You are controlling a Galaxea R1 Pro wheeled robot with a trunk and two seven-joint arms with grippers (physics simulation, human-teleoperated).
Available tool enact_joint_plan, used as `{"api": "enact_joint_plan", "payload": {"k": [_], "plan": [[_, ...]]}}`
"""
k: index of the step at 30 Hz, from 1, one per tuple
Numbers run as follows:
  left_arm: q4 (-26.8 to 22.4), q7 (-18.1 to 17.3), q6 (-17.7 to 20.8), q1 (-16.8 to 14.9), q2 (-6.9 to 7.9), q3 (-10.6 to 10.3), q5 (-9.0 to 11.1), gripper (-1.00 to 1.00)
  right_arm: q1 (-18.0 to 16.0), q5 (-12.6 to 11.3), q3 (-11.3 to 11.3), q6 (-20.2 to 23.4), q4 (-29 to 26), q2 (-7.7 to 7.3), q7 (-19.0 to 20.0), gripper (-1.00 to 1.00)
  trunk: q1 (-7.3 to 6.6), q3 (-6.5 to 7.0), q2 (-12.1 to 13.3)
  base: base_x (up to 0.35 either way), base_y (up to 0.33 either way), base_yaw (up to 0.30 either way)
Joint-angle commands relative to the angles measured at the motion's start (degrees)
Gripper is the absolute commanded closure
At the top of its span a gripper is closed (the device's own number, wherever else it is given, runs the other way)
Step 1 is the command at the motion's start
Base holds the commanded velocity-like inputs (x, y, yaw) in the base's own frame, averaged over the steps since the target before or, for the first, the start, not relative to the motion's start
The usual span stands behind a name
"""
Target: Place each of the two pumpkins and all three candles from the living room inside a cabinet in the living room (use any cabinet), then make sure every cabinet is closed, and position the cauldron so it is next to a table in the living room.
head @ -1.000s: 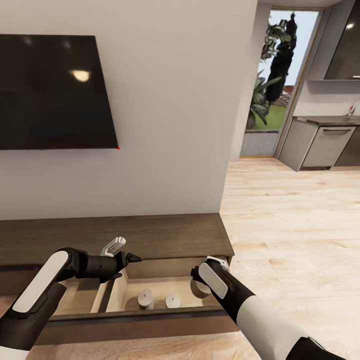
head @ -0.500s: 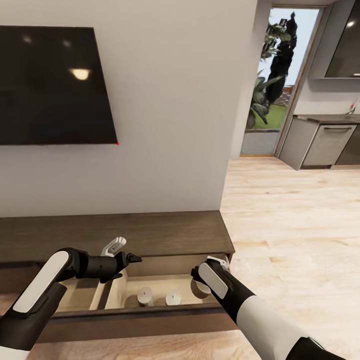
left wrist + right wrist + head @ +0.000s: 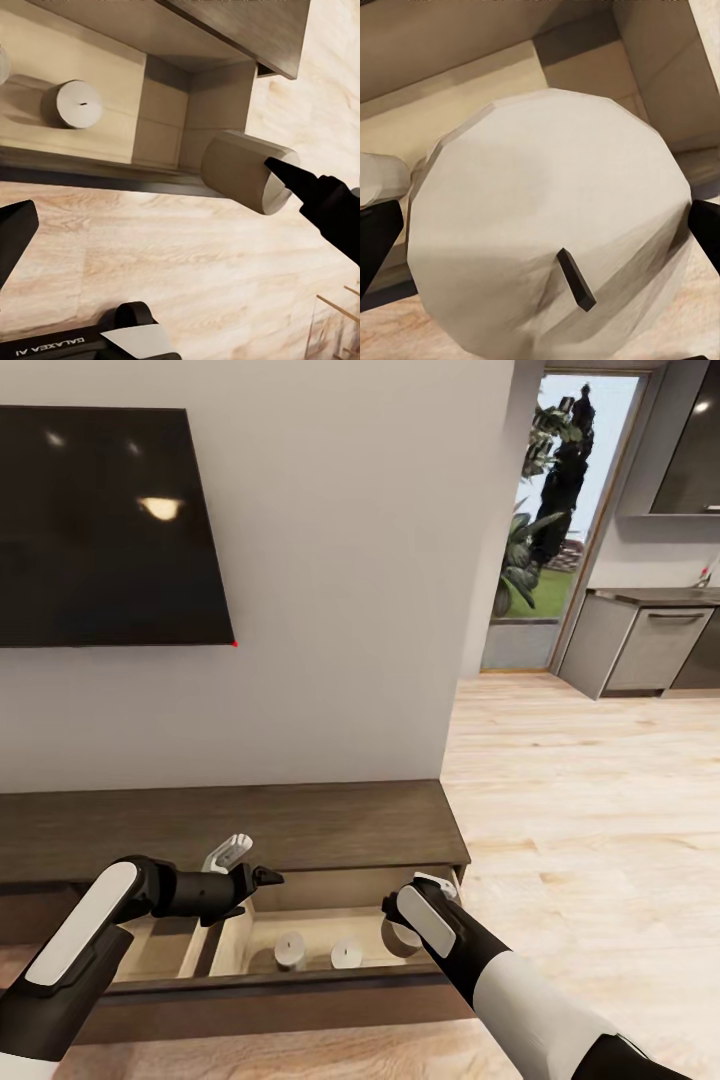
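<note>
The cabinet (image 3: pixel 300 825) runs along the wall under the TV with a drawer (image 3: pixel 270 985) pulled out. Two candles (image 3: pixel 290 950) (image 3: pixel 346 956) stand in the drawer. My right gripper (image 3: pixel 412 922) (image 3: pixel 540 232) is shut on a third candle (image 3: pixel 393 939) (image 3: pixel 547 217) (image 3: pixel 244 171), held tilted over the drawer's right end. Another candle (image 3: pixel 79 103) shows in the left wrist view. My left gripper (image 3: pixel 250 864) hovers open and empty over the drawer's left part. The pumpkins, the cauldron and the table are out of view.
A black TV (image 3: pixel 100 525) hangs on the white wall above the cabinet. To the right, open wood floor (image 3: pixel 580 810) leads to grey kitchen units (image 3: pixel 650 650) and a glass door (image 3: pixel 555 510).
The view of the room has shifted slightly, so the camera moved. Both arms and the held candle keep their places in the picture.
</note>
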Motion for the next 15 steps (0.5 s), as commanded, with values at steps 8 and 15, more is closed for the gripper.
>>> {"api": "enact_joint_plan", "payload": {"k": [8,15], "plan": [[0.0,0.6,0.0,-0.1,0.05,-0.1,0.6,-1.00,-0.1,-0.3,0.2,0.2,-0.1,-0.03,-0.4,1.00,0.00,-0.05,0.0,0.042,0.020,0.000],[0.0,0.6,0.0,0.0,0.06,-0.1,0.6,-1.00,-0.1,-0.3,0.2,0.2,-0.1,-0.03,-0.4,1.00,0.00,-0.05,0.0,0.040,0.042,0.000]]}}
